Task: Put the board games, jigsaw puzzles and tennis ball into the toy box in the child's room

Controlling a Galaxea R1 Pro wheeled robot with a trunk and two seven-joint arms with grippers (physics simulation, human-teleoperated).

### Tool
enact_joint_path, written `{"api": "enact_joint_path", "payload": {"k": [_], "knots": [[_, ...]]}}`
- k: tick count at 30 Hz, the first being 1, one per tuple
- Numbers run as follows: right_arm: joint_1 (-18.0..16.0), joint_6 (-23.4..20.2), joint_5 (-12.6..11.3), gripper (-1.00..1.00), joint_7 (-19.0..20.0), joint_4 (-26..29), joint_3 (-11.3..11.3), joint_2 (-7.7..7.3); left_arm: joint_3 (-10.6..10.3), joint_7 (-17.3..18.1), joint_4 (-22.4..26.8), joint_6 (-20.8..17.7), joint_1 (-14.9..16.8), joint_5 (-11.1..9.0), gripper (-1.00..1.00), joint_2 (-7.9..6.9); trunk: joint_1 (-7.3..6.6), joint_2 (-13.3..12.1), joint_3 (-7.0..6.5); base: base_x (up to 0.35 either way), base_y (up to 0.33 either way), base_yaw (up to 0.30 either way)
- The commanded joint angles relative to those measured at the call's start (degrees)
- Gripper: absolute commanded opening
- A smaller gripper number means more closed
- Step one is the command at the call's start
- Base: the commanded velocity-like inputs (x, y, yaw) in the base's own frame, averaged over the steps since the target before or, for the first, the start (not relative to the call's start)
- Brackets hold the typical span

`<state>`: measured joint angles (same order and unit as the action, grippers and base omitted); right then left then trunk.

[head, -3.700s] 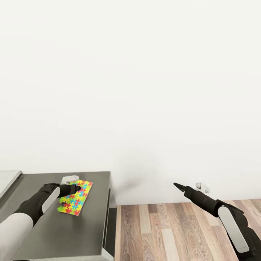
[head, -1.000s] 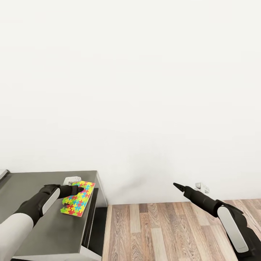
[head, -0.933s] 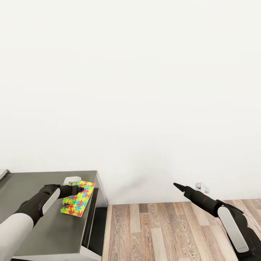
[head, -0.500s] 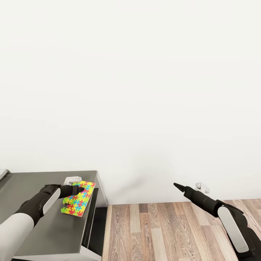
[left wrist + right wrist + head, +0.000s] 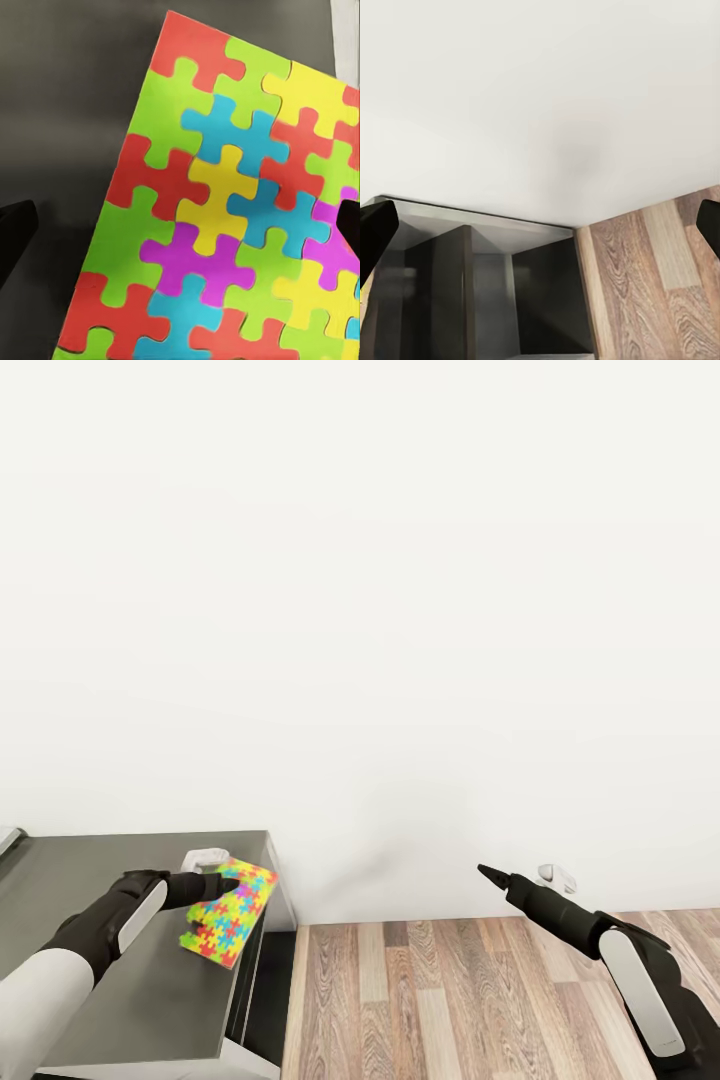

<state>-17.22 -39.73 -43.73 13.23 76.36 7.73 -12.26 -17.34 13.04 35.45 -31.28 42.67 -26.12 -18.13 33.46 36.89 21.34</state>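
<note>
One jigsaw puzzle (image 5: 230,916), a thin rectangle of bright interlocking pieces, hangs tilted over the right edge of a low dark-grey desk (image 5: 100,960). My left gripper (image 5: 232,883) is open over the puzzle. In the left wrist view the jigsaw puzzle (image 5: 225,225) covers most of the picture, with the dark desk top behind it. My right gripper (image 5: 482,871) is held out over the wood floor (image 5: 450,1000), wide open with nothing in it. The toy box, the table, the bed and the other toys are out of view.
A white wall rises straight ahead. A small white fitting (image 5: 205,857) sits on each of my grippers. The right wrist view looks at the desk's open dark shelves (image 5: 472,285) and the floor beside them.
The view has slid right since the oldest frame, so the desk sits further left. In the last half second the left gripper moved right and let go of the puzzle, which now tilts over the desk's edge.
</note>
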Motion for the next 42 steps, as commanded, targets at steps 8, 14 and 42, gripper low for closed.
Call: {"api": "enact_joint_path", "payload": {"k": [8,14,42], "knots": [[0.0,-0.3,0.0,1.00,0.2,0.0,0.1,0.04,-0.2,0.5,0.1,-0.2,0.0,0.1,1.00,-0.02,0.02,0.1,0.08,0.000,0.000,0.000],[0.0,-0.3,0.0,1.00,0.2,0.1,0.1,0.04,-0.2,0.5,0.1,-0.2,0.0,1.4,1.00,0.02,0.02,0.1,0.08,0.000,0.000,0.000],[0.0,-0.3,0.1,1.00,0.2,0.2,0.1,-0.11,8.3,-2.4,0.6,1.6,0.0,1.6,1.00,-1.25,0.02,0.1,0.08,0.000,0.000,0.000]]}}
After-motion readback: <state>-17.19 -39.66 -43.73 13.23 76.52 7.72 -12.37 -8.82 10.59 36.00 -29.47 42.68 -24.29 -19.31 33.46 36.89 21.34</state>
